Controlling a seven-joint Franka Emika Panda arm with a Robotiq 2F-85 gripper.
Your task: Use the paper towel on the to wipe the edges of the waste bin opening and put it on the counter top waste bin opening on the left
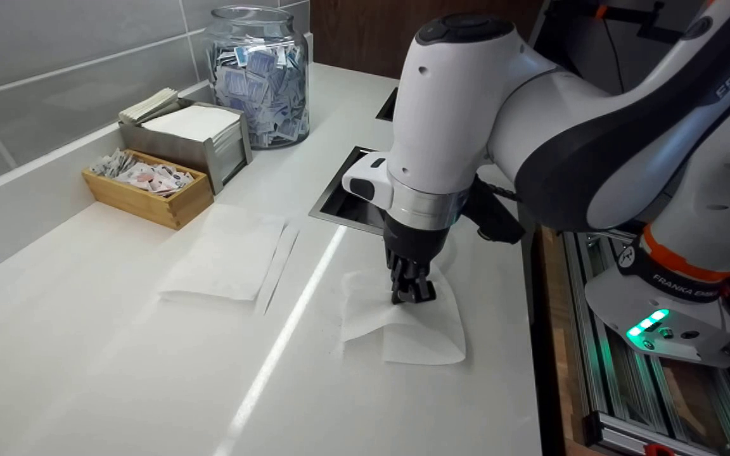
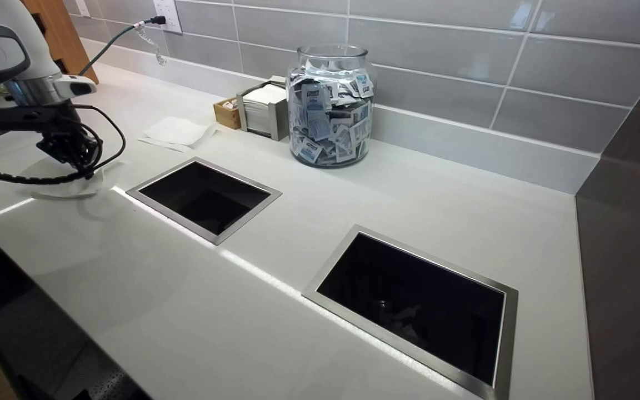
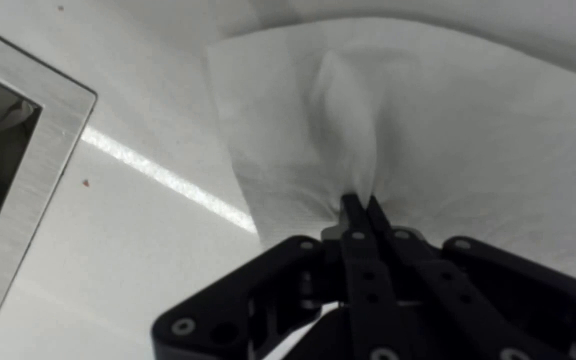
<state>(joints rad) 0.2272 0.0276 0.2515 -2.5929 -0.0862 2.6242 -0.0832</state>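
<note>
Wrist view: the black two-fingered gripper [image 3: 361, 204] is pinched together on a raised fold of the white, curved-edged paper towel [image 3: 468, 125], whose sheet spreads ahead of the fingertips [image 3: 353, 213]. The rectangular, brushed-steel waste-bin frame [image 3: 64, 111] lies to one side, bare white countertop [image 3: 138, 255] between its nearest corner and the towel. The fold's long axis runs past the frame, not at it, so wiping probably calls for a sideways carry. This view cuts the frame off.

In an exterior view, loose white sheets [image 1: 225, 253] lie near the frame, toward the grey-tiled wall [image 1: 105, 38]; the white arm [image 1: 441, 120] hides part of its rim.

In an exterior view, another steel-rimmed opening [image 2: 510, 328] sits across the frame from the towel, so the frame is likely the left one meant. A black cable [image 2: 20, 179] and the gripper partly obscure the towel; both interiors look dark, hard to read.
</note>
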